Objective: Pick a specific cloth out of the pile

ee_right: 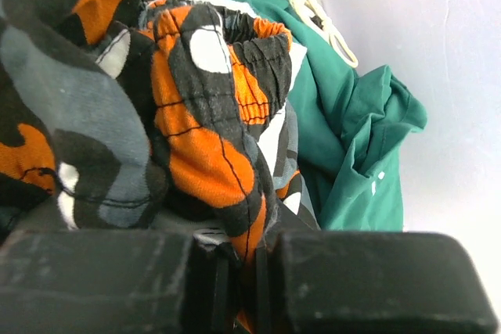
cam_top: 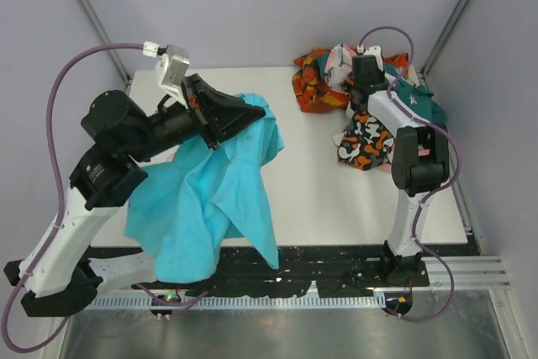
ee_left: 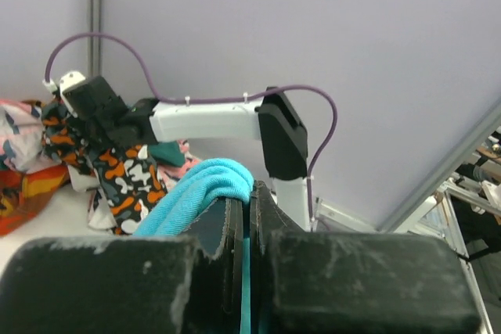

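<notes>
The turquoise cloth (cam_top: 210, 203) hangs in a long drape over the left half of the white table (cam_top: 336, 208). My left gripper (cam_top: 229, 115) holds it up, shut on a fold. In the left wrist view a thin strip of the cloth (ee_left: 200, 185) sits between the closed jaws of the left gripper (ee_left: 250, 197). The pile (cam_top: 324, 77) lies at the back right. My right gripper (cam_top: 360, 111) reaches into it, shut on the black cloth with orange and white blotches (cam_top: 366, 145). In the right wrist view that blotched cloth (ee_right: 203, 138) is pinched in the right gripper (ee_right: 249, 244).
A dark teal-green cloth (cam_top: 420, 102) lies at the pile's right edge, close to the wall (ee_right: 352, 162). An orange patterned piece (cam_top: 313, 81) is at the pile's left. Grey enclosure walls stand close behind and beside the table. The turquoise cloth's lower end hangs past the table's near edge.
</notes>
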You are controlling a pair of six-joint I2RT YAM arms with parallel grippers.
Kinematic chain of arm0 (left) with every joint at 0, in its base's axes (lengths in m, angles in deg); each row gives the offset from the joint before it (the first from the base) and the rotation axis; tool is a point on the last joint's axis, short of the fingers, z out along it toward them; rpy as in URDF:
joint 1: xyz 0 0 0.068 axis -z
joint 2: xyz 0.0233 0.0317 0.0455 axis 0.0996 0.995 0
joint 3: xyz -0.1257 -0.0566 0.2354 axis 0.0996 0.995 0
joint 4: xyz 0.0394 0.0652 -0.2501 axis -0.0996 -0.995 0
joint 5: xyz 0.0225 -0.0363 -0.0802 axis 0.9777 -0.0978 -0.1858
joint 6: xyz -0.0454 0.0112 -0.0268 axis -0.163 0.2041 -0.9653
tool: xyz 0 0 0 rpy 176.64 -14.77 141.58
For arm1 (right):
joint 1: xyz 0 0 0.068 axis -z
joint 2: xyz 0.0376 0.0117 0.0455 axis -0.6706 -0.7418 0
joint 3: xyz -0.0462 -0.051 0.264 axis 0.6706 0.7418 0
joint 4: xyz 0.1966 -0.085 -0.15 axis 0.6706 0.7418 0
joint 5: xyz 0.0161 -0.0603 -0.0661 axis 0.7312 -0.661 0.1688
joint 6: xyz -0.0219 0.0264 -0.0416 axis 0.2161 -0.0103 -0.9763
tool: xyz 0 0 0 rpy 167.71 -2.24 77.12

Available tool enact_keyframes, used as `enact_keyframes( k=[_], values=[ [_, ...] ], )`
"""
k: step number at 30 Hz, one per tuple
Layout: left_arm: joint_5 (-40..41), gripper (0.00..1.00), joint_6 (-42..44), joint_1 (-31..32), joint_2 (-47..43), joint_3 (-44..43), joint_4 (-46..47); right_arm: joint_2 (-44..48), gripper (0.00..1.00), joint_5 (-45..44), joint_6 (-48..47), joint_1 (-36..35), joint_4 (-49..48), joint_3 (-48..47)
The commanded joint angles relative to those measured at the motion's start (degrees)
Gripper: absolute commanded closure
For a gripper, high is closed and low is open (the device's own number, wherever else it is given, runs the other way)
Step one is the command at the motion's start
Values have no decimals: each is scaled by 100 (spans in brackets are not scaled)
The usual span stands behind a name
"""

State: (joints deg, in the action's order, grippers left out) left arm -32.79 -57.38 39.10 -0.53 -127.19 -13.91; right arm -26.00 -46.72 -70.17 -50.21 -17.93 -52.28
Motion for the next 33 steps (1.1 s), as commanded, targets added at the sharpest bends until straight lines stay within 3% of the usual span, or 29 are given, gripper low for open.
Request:
enact_keyframes(
  k=[1, 9, 12, 18, 21, 24, 27, 33],
  values=[
    [286, 100, 328, 150, 20, 221, -657, 312, 94, 288, 524, 45, 530, 367],
    [743, 100, 74, 185, -174, 1248, -174, 928, 83, 429, 638, 28, 557, 982],
    [734, 100, -14, 220, -192, 1679, -68, 1165, 62, 481, 647, 28, 574, 1184],
    [1138, 100, -357, 326, -254, 2278, 81, 1631, 44, 937, 638, 19, 671, 1430],
    [1121, 100, -489, 405, -122, 2453, 178, 1912, 13, 1192, 682, 1, 767, 1589],
    [1234, 100, -550, 414, 132, 2655, 126, 2394, 5, 1255, 665, -34, 768, 1861],
    [1822, 1, -586, 414, 335, 2849, -329, 3035, 5, 1229, 831, -25, 881, 2195],
    [3237, 0, -490, 414, -173, 3244, -1017, 4484, 5, 1255, 1393, -34, 1111, 2861]
  ],
)
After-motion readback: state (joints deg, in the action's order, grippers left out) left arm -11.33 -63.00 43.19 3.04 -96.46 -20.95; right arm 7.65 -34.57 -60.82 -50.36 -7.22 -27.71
